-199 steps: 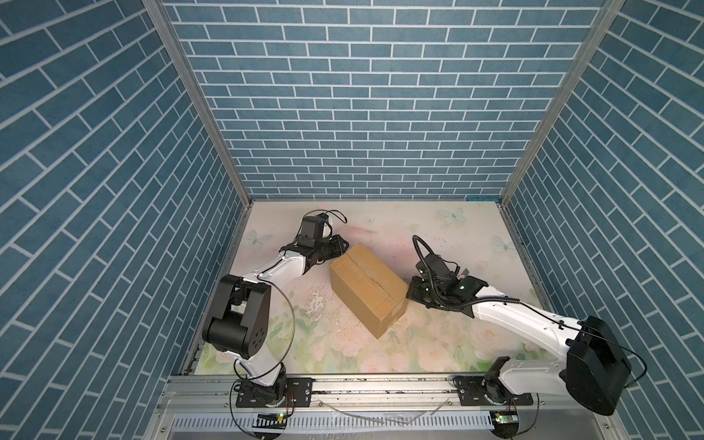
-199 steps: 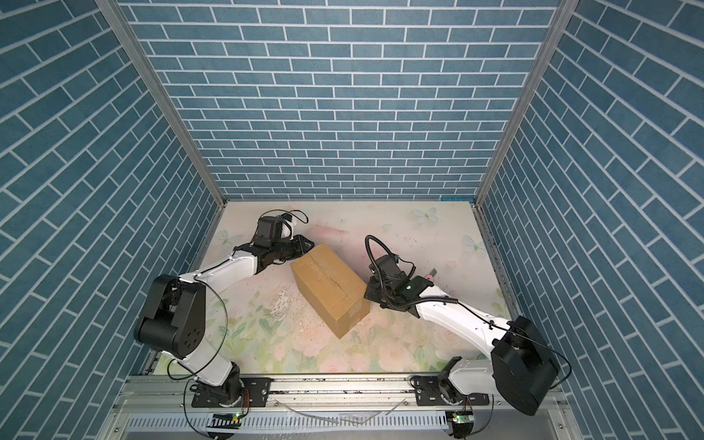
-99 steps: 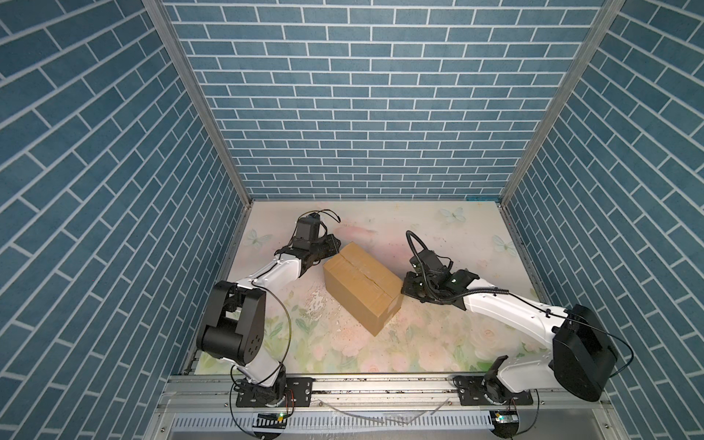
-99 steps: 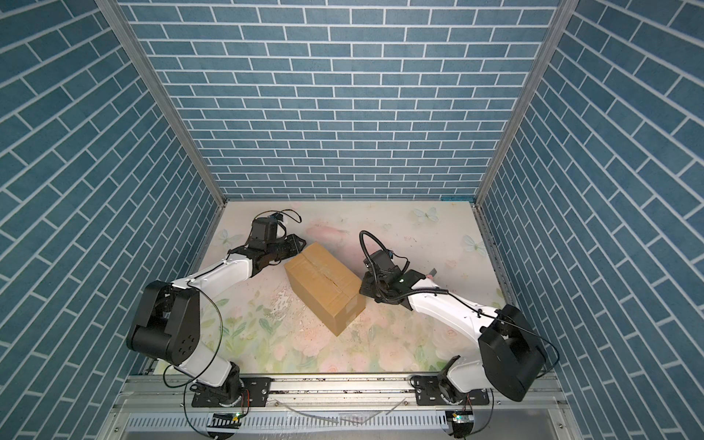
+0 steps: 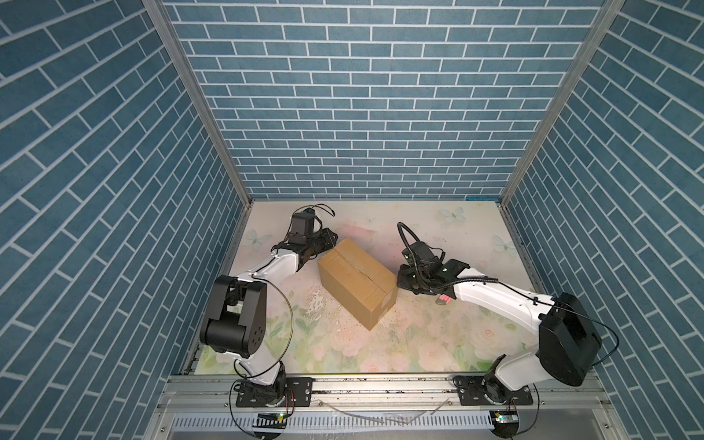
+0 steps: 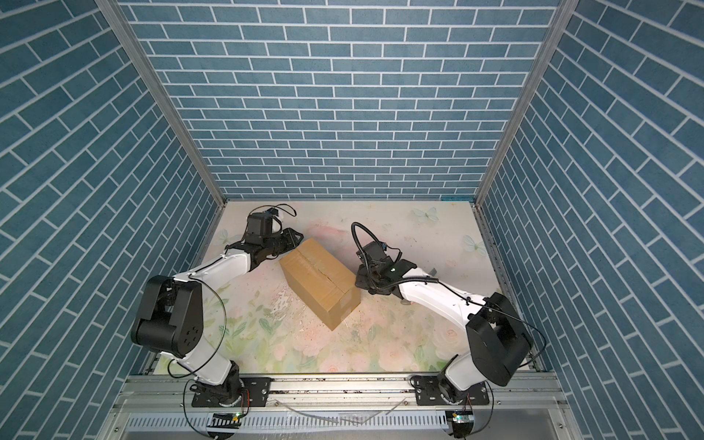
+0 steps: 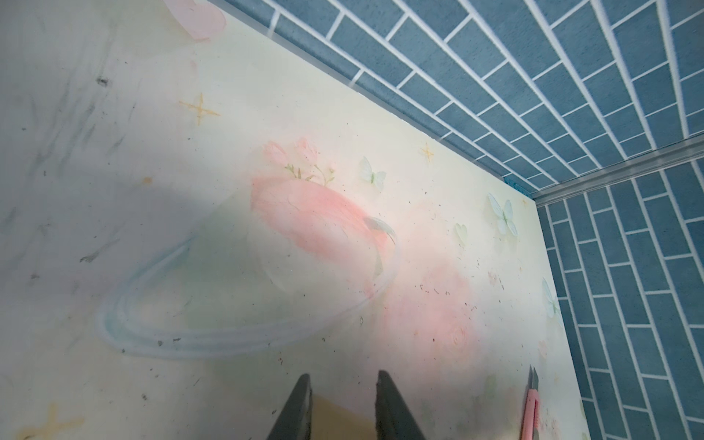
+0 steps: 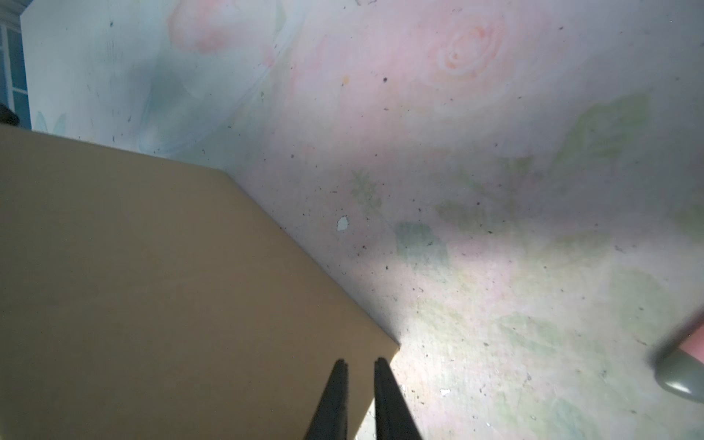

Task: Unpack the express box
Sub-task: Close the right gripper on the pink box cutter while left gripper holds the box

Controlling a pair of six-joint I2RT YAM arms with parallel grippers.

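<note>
Top views both showed the express box (image 5: 356,284) mid-frame, long axis upper-left to lower-right. The left gripper (image 5: 332,240), narrowly parted, met its upper-left corner, hold unclear. The right gripper (image 5: 400,280), slightly parted and empty, flanked its right side.

I'm looking into a booth lined with blue brick-pattern walls (image 5: 362,95), joined at the back by aluminium corner posts (image 5: 197,95). The tabletop (image 5: 381,343) wears a pale floral mat of pink roses and butterflies (image 5: 452,214) (scuffed and speckled with dark crumbs in the wrist views). An aluminium rail (image 5: 381,386) runs along the near edge. The lighting is bright and soft, with faint shadows.
</note>
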